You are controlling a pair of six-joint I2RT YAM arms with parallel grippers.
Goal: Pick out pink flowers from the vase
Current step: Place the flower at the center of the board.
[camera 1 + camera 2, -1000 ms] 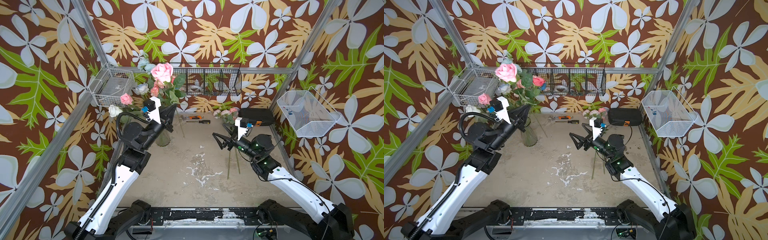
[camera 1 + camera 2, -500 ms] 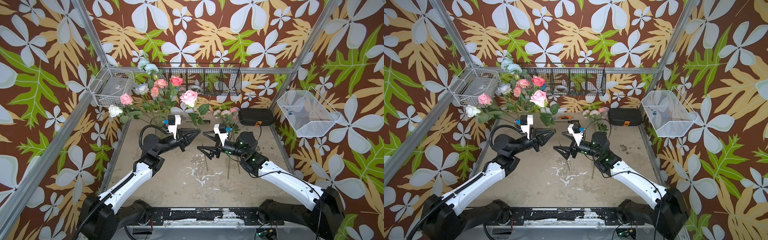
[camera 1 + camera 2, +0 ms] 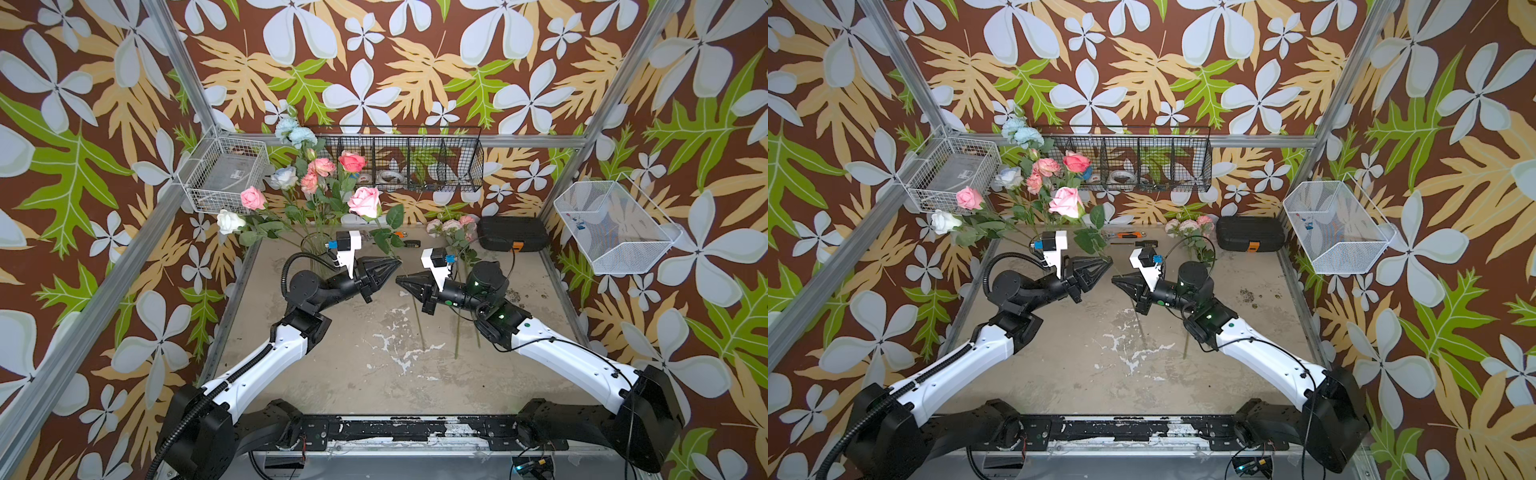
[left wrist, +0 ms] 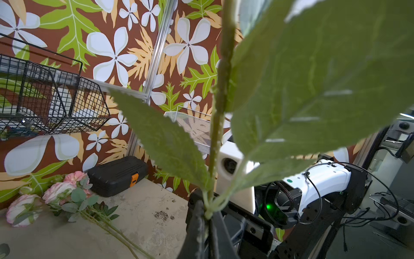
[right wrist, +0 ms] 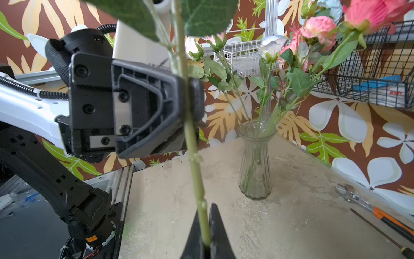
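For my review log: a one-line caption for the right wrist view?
Left gripper and right gripper both shut on one leafy stem; vase of flowers stands behind.

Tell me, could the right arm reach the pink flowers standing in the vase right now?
Probably not yet: the right gripper is shut on the stem of a pink rose that the left gripper also clamps. It must let go first; the vase stands beyond the left arm.

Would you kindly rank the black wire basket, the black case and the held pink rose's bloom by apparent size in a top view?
Largest to smallest: black wire basket, black case, pink rose's bloom.
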